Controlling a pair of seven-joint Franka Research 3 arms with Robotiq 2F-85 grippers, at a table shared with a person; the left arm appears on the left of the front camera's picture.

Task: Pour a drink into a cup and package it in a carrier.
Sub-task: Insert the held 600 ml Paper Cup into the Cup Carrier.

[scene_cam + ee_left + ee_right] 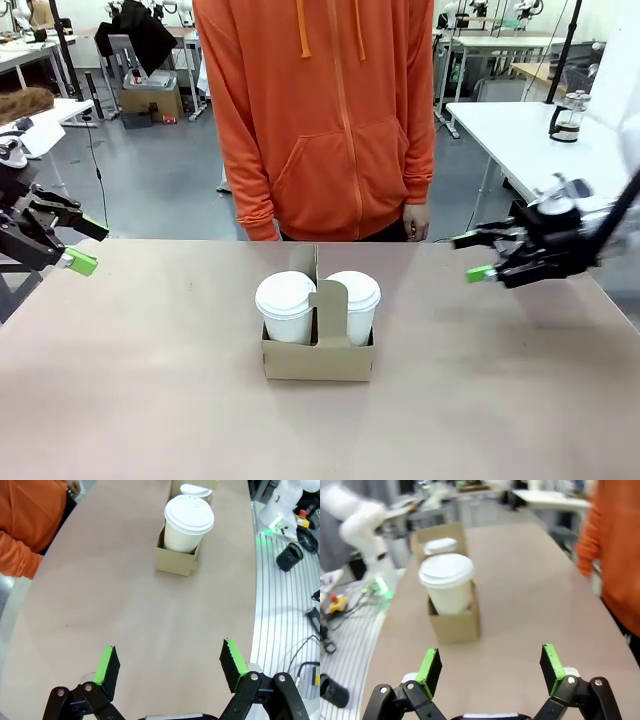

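Sitting lidded in carrier (318, 358) on counter (150, 400): two cups (286, 306), packaging apparently finished. Hanging spread, gripping nothing: left tool (88, 245), right tool (468, 256).

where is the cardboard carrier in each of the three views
Front view: the carrier sits mid-table, just below picture centre, with two lidded cups in it.
Left wrist view: top centre, right of the middle, beyond the open left gripper.
Right wrist view: left of centre, beyond the open right gripper.
Shared landmark: the person's orange hoodie, at the table's far edge in each view.
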